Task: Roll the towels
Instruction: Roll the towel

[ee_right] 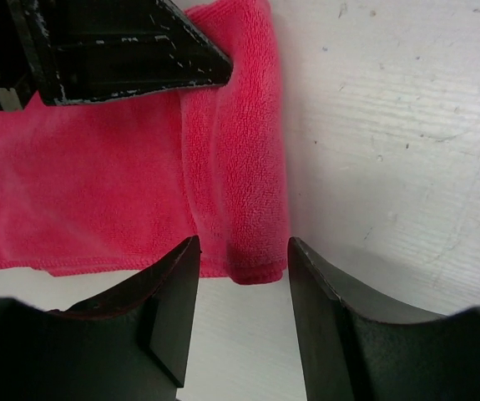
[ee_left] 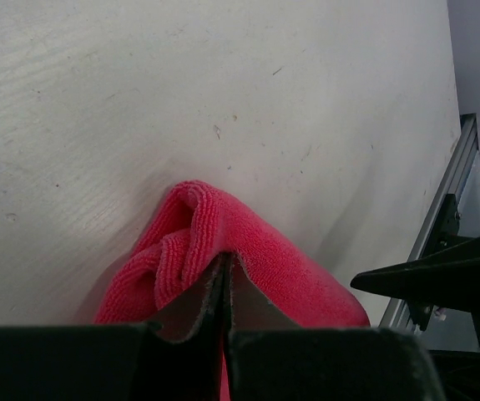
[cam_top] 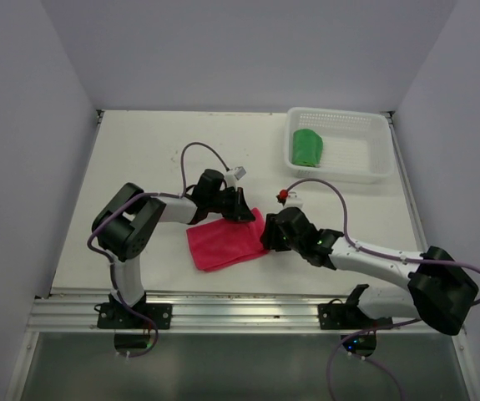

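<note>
The pink-red towel (cam_top: pixel 223 242) lies flat on the table between the two arms, its right edge folded over into a narrow roll (ee_right: pixel 248 167). My left gripper (cam_top: pixel 240 210) is shut on the towel's far corner (ee_left: pixel 198 225), pinching the cloth. My right gripper (cam_top: pixel 266 236) is open, its jaws straddling the near end of the rolled edge (ee_right: pixel 256 266) without closing on it. The green towel (cam_top: pixel 308 148) sits rolled in the basket at the back right.
A white plastic mesh basket (cam_top: pixel 365 146) stands at the back right of the table. An aluminium rail (cam_top: pixel 240 311) runs along the near edge by the arm bases. Grey walls enclose the table on three sides.
</note>
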You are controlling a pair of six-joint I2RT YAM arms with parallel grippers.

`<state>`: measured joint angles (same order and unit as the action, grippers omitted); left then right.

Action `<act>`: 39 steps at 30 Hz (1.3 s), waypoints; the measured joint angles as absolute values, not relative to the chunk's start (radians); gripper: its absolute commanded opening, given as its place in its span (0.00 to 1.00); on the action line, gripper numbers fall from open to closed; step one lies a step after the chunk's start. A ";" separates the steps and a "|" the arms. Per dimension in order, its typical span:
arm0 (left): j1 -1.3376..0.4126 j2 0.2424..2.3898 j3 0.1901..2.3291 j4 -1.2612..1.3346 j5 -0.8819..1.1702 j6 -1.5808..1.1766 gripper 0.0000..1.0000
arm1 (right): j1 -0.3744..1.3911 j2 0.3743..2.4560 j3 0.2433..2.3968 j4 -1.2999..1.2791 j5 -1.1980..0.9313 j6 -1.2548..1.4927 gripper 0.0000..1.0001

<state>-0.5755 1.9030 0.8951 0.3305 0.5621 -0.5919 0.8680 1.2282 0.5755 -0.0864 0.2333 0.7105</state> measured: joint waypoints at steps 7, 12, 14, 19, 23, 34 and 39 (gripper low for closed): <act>-0.575 1.901 0.892 0.335 0.561 -0.592 0.03 | 0.850 1.306 0.545 -0.013 0.179 0.738 0.51; -0.575 1.900 0.890 0.336 0.561 -0.592 0.03 | 0.850 1.348 0.525 0.031 0.161 0.737 0.38; -0.575 1.900 0.890 0.336 0.561 -0.592 0.03 | 0.850 1.354 0.519 0.052 0.156 0.730 0.22; -0.575 1.900 0.891 0.335 0.561 -0.592 0.02 | 0.850 1.355 0.514 0.076 0.157 0.683 0.00; -0.575 1.900 0.896 0.327 0.560 -0.591 0.03 | 0.880 1.355 0.514 0.076 0.195 0.625 0.00; -0.539 1.875 0.918 0.229 0.565 -0.591 0.04 | 1.130 1.503 0.701 -0.088 0.548 0.511 0.00; -0.509 1.840 0.918 0.163 0.557 -0.583 0.04 | 1.184 1.592 0.804 -0.192 0.669 0.514 0.00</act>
